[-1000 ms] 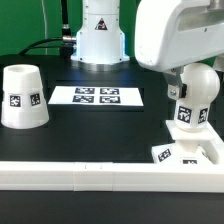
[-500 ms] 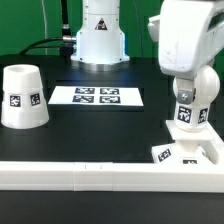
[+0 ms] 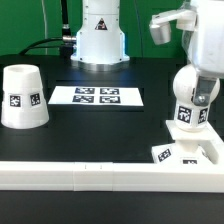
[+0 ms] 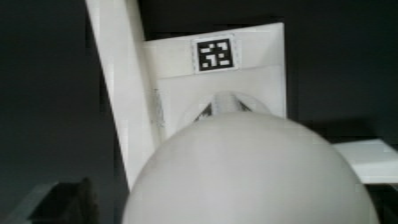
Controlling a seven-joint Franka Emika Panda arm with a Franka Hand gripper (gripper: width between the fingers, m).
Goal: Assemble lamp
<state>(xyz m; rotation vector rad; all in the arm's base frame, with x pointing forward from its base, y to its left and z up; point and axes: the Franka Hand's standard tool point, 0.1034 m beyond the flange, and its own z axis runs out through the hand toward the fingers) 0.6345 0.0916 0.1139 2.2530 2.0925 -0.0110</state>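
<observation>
Right now your arm (image 3: 205, 40) reaches down from the exterior view's upper right, with the gripper (image 3: 204, 84) against the round head of the bulb (image 3: 188, 96) — open, not clamped. The bulb stands upright on the base (image 3: 190, 155), just under the hand — the shade (image 3: 22, 97) sits well apart.

The shade (image 3: 22, 97), a white tapered cup, stands wide end down at the exterior view's far left, with two tags facing out. The base (image 3: 190, 153), flat, square and tagged, lies at the near right. The bulb (image 3: 193, 88), round-headed with a tagged neck, stands on the base.
</observation>
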